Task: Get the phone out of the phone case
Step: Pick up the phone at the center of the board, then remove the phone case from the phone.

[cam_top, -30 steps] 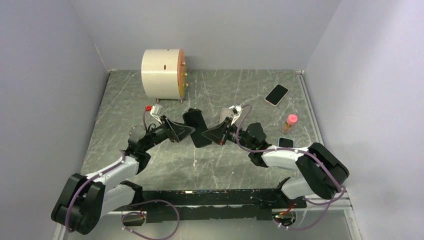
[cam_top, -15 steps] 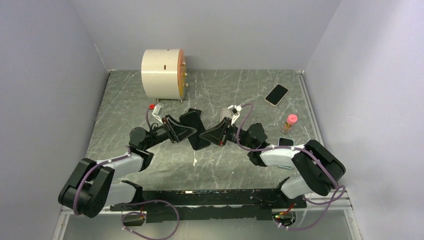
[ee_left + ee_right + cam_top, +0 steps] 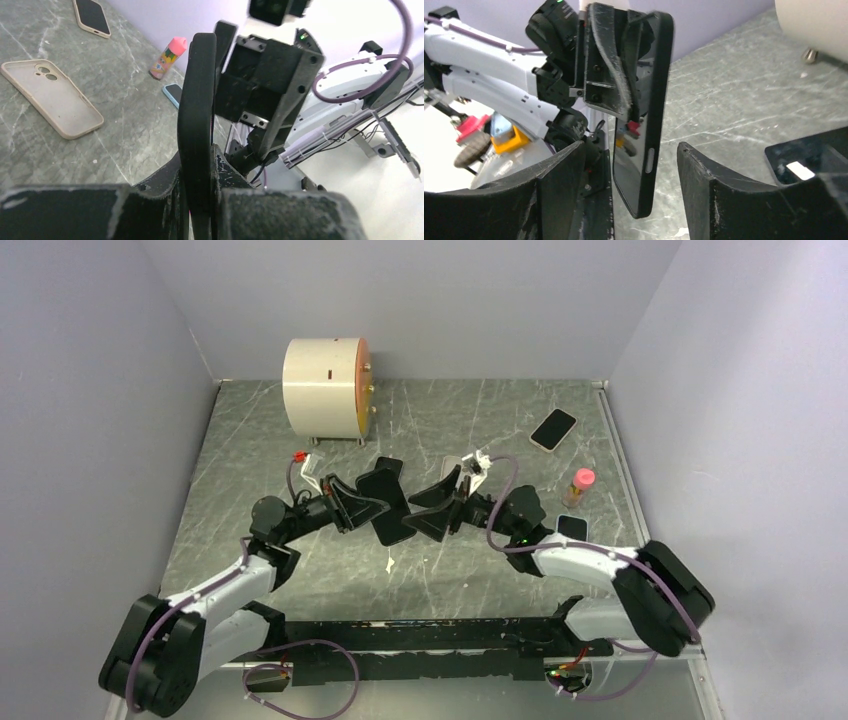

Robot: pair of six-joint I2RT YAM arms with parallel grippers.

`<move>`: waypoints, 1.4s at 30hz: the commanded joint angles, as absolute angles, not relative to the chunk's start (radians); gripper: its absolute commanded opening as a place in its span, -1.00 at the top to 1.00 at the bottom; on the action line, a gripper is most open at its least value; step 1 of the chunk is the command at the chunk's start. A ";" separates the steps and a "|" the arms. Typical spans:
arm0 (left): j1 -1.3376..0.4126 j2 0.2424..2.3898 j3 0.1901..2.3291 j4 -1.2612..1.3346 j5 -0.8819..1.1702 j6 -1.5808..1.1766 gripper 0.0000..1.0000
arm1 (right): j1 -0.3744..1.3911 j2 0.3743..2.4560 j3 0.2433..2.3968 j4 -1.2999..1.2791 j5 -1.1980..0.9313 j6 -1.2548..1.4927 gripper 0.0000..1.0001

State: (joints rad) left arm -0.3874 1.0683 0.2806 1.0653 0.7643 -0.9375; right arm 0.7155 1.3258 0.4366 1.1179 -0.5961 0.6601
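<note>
Left gripper (image 3: 368, 506) is clamped on the black phone (image 3: 651, 100). It holds the phone off the tabletop (image 3: 450, 570), on edge and roughly upright, between the two arms. We read the matte black rim around it as the phone case (image 3: 197, 90), on the phone; how tightly it sits we cannot tell. Right gripper (image 3: 428, 512) is spread wide with nothing in it, facing the phone's glossy side. In its wrist view the phone's lower end hangs in the gap between its fingers (image 3: 724, 200), touching neither.

Risks, our call:
- **Slip or drop:** the left gripper pinches the phone toward one end only. A sideways push from the right fingers could swing it or slide it out, and it would drop to the tabletop.
- **No separation:** if the right gripper closes across rim and glass together, it takes phone and case as one. A pull then just drags the lot out of the left grip.
- **Collision:** the two grippers are near each other, so closing in could knock finger on finger.

Further out, a beige case (image 3: 50, 97) lies flat, well apart. A black slab (image 3: 796, 167) lies on the tabletop near the right gripper.
</note>
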 commanded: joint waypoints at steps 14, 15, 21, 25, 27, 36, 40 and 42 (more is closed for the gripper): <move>-0.391 1.013 0.375 1.025 0.850 -0.847 0.95 | 0.711 0.988 0.532 0.413 -0.755 -0.085 -0.50; -0.391 1.022 0.381 1.039 0.866 -0.850 0.95 | 0.712 0.990 0.534 0.403 -0.759 -0.102 -0.49; -0.390 1.046 0.383 1.129 0.901 -0.873 0.95 | 0.712 1.054 0.563 0.378 -0.837 -0.134 -0.36; -0.391 1.046 0.394 1.123 0.931 -0.874 0.95 | 0.711 1.101 0.580 0.396 -0.885 -0.117 -0.20; -0.391 1.047 0.396 1.127 0.938 -0.879 0.95 | 0.711 1.115 0.593 0.394 -0.903 -0.115 -0.14; -0.391 1.065 0.402 1.166 0.955 -0.913 0.95 | 0.712 1.145 0.618 0.399 -0.953 -0.111 0.08; -0.391 1.081 0.403 1.201 0.962 -0.942 0.95 | 0.712 1.160 0.632 0.385 -0.973 -0.117 0.30; -0.391 1.091 0.406 1.216 0.966 -0.962 0.95 | 0.713 1.166 0.635 0.379 -0.979 -0.130 0.42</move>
